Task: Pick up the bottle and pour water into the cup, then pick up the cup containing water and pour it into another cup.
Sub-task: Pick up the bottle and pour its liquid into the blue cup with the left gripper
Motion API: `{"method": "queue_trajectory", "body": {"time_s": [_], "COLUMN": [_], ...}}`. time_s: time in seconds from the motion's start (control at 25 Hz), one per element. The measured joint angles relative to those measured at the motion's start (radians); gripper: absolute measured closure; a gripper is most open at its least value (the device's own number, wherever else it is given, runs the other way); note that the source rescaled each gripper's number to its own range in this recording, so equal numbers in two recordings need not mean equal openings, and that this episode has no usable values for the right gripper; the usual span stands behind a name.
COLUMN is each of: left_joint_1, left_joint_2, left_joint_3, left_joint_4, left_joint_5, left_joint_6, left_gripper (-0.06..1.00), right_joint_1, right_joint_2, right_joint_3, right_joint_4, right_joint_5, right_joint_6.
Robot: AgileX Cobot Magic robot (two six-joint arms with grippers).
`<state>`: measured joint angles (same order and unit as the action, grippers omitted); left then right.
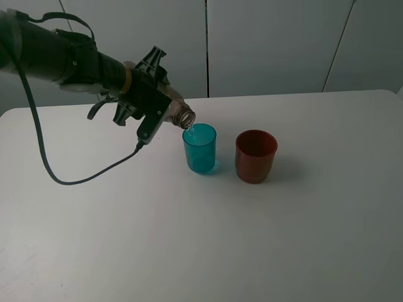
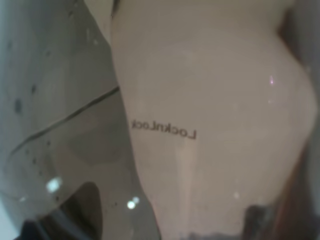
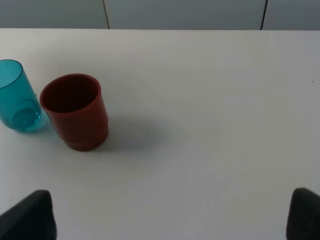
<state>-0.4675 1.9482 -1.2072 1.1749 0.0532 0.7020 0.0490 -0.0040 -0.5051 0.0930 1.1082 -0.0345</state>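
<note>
The high camera shows the left gripper (image 1: 160,117) clenched on the bottle (image 1: 184,117), which tilts with its neck over the teal cup (image 1: 199,148). This cup stands nearer the table's (image 1: 302,245) far edge, just beside the red-brown cup (image 1: 256,156). The left wrist view is filled by the bottle's wall. In the right wrist view, the right gripper (image 3: 166,220) is spread wide and grasps nothing.

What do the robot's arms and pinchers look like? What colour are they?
The left arm is a thick black tube with a gold-coloured ring near the wrist. The left gripper is black too, made of angular plastic pieces. A thin black cable hangs in a big loop beneath them. Of the right gripper, only two dark, rounded fingertips show.
</note>
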Motion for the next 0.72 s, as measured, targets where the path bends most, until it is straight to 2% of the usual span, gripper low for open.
{"method": "queue_trajectory", "body": {"time_s": [0.52,0.72], "left_joint_1": [0.000,0.000], "left_joint_2": [0.000,0.000], "left_joint_3": [-0.005,-0.048], "left_joint_4": [0.000,0.001], "left_joint_5": [-0.027,-0.041], "left_joint_6": [0.035,0.034], "left_gripper": [0.93,0.93], "right_joint_1": [0.000,0.000], "right_joint_2": [0.000,0.000], "right_joint_3": [0.000,0.000], "right_joint_4": [0.000,0.000], "right_joint_5": [0.000,0.000], "right_joint_6": [0.000,0.000]}}
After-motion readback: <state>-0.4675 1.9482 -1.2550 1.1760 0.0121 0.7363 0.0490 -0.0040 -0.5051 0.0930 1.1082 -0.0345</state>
